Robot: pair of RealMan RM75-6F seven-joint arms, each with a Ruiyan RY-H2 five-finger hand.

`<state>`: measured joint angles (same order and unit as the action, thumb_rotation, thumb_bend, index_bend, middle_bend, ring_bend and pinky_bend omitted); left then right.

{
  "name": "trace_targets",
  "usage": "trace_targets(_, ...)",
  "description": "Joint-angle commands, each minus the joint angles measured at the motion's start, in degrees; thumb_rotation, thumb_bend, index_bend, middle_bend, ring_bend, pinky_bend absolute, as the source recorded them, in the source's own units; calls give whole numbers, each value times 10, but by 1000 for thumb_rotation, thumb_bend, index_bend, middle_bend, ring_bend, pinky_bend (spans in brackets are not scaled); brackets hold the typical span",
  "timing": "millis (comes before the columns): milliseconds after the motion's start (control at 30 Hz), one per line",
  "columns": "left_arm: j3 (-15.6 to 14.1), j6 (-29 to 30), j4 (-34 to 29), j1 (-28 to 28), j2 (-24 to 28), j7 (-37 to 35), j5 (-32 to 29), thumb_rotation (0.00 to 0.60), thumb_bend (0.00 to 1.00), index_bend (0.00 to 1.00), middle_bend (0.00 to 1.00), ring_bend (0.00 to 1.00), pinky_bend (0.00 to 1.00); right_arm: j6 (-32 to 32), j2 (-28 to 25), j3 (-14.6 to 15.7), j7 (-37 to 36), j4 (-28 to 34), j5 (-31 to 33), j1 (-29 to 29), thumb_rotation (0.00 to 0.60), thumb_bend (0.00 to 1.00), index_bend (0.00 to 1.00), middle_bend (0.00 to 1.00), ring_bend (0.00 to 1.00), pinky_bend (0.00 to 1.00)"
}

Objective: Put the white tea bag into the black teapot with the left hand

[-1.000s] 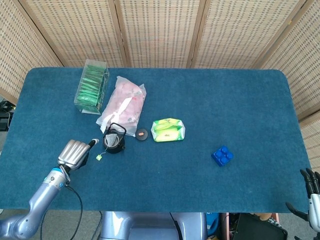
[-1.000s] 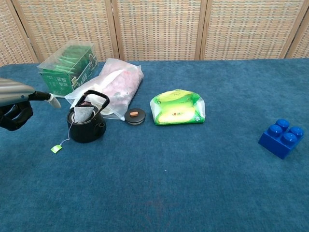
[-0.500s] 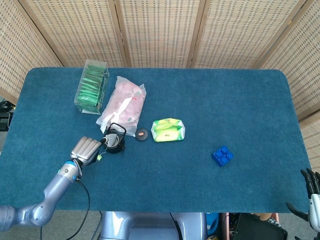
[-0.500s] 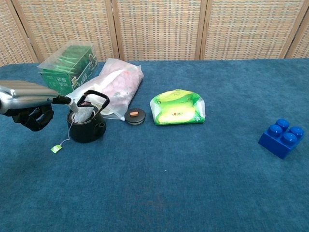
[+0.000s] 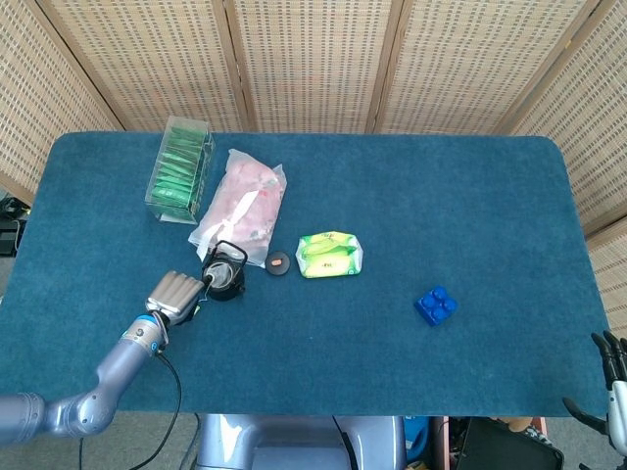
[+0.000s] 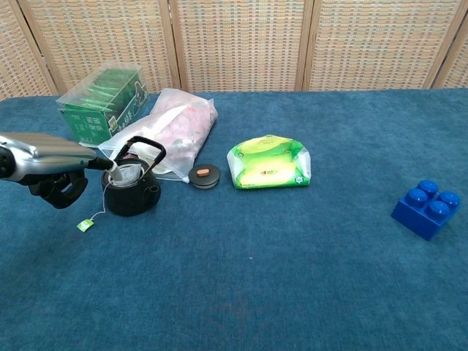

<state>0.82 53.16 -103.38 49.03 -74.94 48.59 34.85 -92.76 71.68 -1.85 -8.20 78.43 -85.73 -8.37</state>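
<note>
The left hand's [image 6: 55,170] fingertip seemingly touches the tea bag [image 6: 128,172] atop the teapot [image 6: 133,191].

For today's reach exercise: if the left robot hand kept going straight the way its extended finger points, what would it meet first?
The left robot hand would likely meet the white tea bag in the black teapot mouth; its fingertip looks already there, though depth is unclear.

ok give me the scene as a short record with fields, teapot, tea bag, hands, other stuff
teapot: black teapot upright on the blue table, lid off, handle up
tea bag: white tea bag sits in the pot's opening; its string hangs outside, green tag on the cloth
lid: small lid lies right of the pot
left hand: left hand, one finger extended into the pot's mouth at the bag
right hand: right hand at the table's edge, holding nothing
other: tea box, pink bag, green packet, blue brick
</note>
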Motion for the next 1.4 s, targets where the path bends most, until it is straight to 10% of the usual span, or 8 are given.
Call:
trace_targets(33, -6, 1, 2, 8, -3, 4, -11, 600, 859, 147, 793, 703, 679, 1, 0, 0, 0, 0, 1, 0, 600, 0, 107, 142, 0, 64)
trace_targets(1400, -29, 34, 10, 35, -19, -49, 5, 600, 859, 140, 769, 702, 678, -1, 0, 0, 4, 4, 4, -7, 600, 0, 107, 142, 0, 64)
